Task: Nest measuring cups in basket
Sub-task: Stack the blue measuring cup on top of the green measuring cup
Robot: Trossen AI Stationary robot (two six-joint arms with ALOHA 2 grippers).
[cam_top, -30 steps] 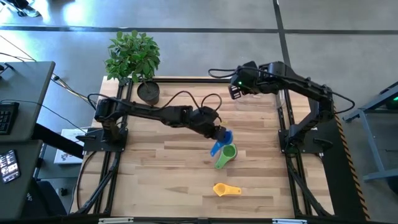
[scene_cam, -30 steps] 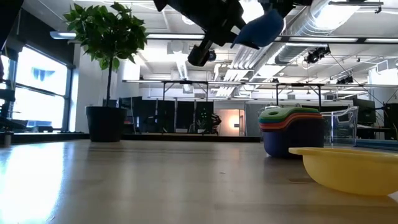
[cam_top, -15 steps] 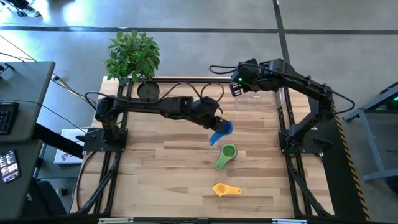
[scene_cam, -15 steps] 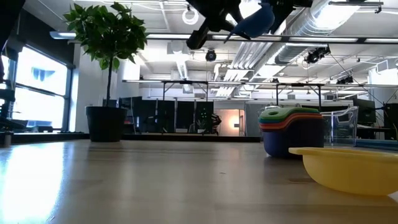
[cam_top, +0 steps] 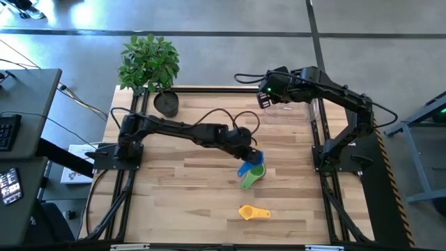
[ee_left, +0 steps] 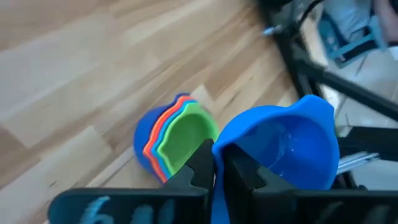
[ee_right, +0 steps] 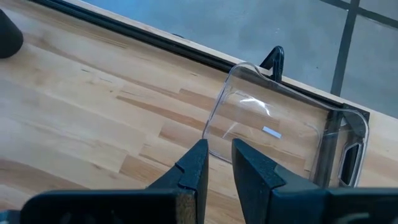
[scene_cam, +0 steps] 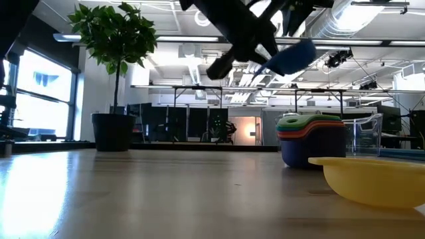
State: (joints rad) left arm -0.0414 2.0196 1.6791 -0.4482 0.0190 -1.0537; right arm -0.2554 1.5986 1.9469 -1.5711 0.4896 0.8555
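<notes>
Your left gripper [ee_left: 219,167], pinching the blue cup [ee_left: 280,149] by its rim, has lowered a little to just above the stack [cam_top: 252,176], so the blue cup looks about to be nested there. The stack shows green on top, then red and orange, over a blue outer cup. The yellow cup [cam_top: 253,213] lies apart. Your right gripper [ee_right: 216,163], fingers nearly together and empty, hovers by the clear, empty basket [ee_right: 280,140].

Clear basket [ee_right: 283,134] on wood table [ee_right: 74,112]
</notes>
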